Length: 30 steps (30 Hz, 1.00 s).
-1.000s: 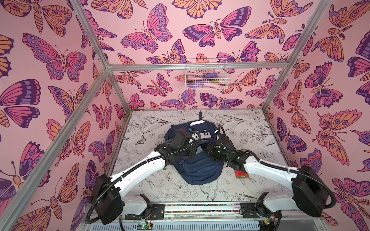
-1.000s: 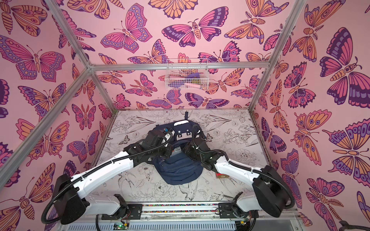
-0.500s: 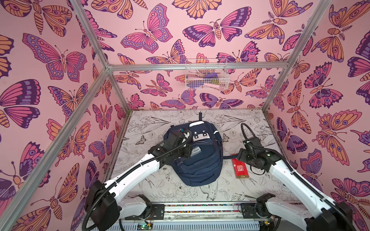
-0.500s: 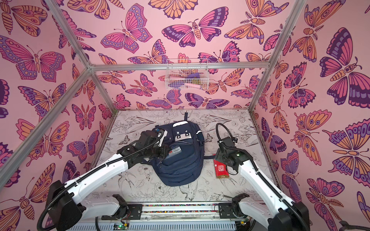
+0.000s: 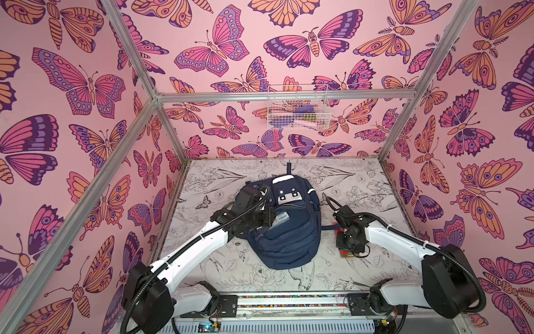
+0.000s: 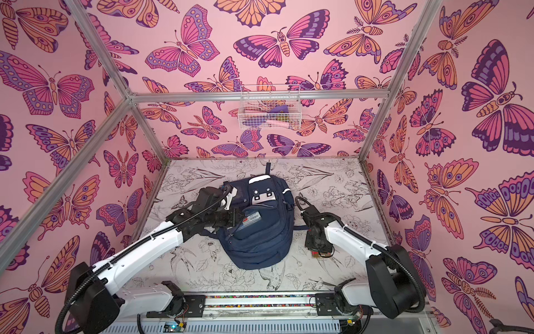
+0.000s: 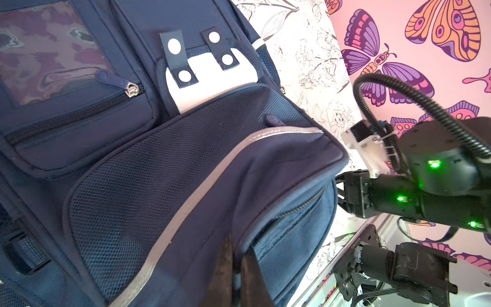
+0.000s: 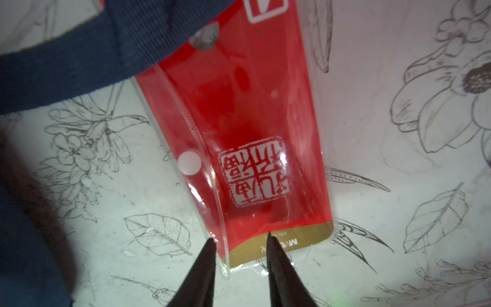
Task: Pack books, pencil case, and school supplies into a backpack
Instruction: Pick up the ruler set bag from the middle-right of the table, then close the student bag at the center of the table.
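Left end effector (image 7: pixel 237 247) clamps the backpack (image 5: pixel 289 240); right end effector (image 8: pixel 241 238), apart over the red pouch (image 8: pixel 239 106), may slip on slick plastic.

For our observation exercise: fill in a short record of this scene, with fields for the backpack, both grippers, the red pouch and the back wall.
backpack: navy, lying front up on the table.
left gripper: shut, pinching the backpack's front pocket fabric.
right gripper: jaws apart, tips at the red pouch's gold end.
red pouch: flat on the table beside the backpack, a strap across its far end.
back wall: white wire basket holding items.
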Each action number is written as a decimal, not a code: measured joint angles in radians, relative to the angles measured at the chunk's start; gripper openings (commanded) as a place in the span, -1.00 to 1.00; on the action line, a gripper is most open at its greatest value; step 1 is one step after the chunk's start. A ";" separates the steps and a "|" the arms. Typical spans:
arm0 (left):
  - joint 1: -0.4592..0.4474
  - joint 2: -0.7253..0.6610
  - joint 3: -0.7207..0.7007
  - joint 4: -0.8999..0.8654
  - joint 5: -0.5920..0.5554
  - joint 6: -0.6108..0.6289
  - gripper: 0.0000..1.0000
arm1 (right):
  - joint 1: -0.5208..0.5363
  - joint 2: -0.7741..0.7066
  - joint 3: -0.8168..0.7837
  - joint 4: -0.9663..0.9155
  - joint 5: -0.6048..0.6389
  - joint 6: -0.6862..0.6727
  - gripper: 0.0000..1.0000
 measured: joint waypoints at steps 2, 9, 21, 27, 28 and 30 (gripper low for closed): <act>0.004 0.005 0.000 0.001 0.010 -0.003 -1.00 | 0.011 0.029 0.000 0.020 -0.005 0.000 -0.30; 0.016 0.013 0.000 0.002 0.036 -0.006 -1.00 | 0.024 0.099 0.008 0.059 -0.011 0.008 -0.71; 0.029 0.015 0.000 0.002 0.055 -0.006 -1.00 | 0.026 -0.072 0.028 -0.077 0.157 0.072 -0.99; 0.034 0.015 0.000 0.002 0.064 -0.019 -0.80 | 0.029 -0.241 0.182 -0.209 0.220 0.077 -1.00; 0.035 0.015 0.000 0.002 0.069 -0.022 -0.53 | 0.039 -0.277 0.216 -0.220 0.227 0.073 -1.00; 0.036 0.013 0.000 0.002 0.087 -0.050 -0.12 | 0.078 -0.348 0.270 -0.221 0.232 0.057 -0.99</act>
